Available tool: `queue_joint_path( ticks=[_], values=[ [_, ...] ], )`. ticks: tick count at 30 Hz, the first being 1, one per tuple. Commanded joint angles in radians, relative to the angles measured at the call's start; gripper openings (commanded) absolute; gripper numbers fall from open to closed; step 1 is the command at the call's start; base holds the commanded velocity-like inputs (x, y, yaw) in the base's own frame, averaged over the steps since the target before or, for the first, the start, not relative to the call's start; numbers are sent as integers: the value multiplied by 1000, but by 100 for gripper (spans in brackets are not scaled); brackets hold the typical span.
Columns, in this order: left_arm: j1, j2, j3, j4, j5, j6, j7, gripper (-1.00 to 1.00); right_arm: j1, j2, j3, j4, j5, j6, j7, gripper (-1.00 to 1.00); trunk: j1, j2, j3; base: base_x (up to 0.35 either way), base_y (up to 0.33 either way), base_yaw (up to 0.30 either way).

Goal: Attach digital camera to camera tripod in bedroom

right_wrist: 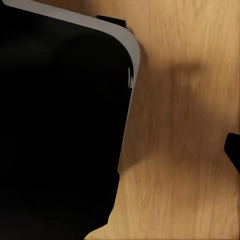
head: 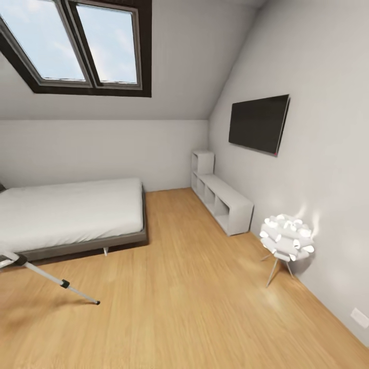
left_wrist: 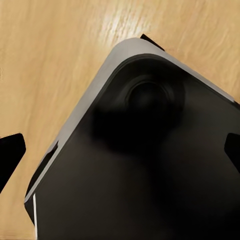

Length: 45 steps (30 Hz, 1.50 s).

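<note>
Floor [head: 195, 287]: open wood through the middle. Obstacles at its edges: bed [head: 72, 215], tripod leg [head: 61, 282], low shelf [head: 223, 202], lamp [head: 286, 238].

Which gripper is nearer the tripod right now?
Likely left: the camera tripod stands at the robot's left. Left gripper and right gripper both hang over floor beside the base.

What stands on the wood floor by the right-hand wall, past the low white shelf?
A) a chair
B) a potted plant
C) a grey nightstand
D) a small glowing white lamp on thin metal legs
D: the head view shows a small lamp, lit and white, on thin metal legs near the right wall, closer to the camera than the low white shelf.
</note>
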Motion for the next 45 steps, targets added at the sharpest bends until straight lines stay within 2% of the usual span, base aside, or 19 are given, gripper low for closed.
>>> queue_joint_path(
  ticks=[1,8,18,45],
  values=[
    [1,0,2,-2,0,0,0,100,0,0,1,0,8,1,-1,100,0,0,-1,0,0,272],
    [1,0,-1,-1,-1,11,-1,100,0,0,0,20,8,1,0,100,0,0,-1,0,0,272],
    [1,2,-6,-1,-18,75,-1,100,0,0,1,25,8,0,-1,100,0,0,-1,0,0,272],
    [1,-1,-3,-2,-19,65,3,100,0,-2,1,26,9,-1,2,100,0,0,-1,0,0,272]
  ],
)
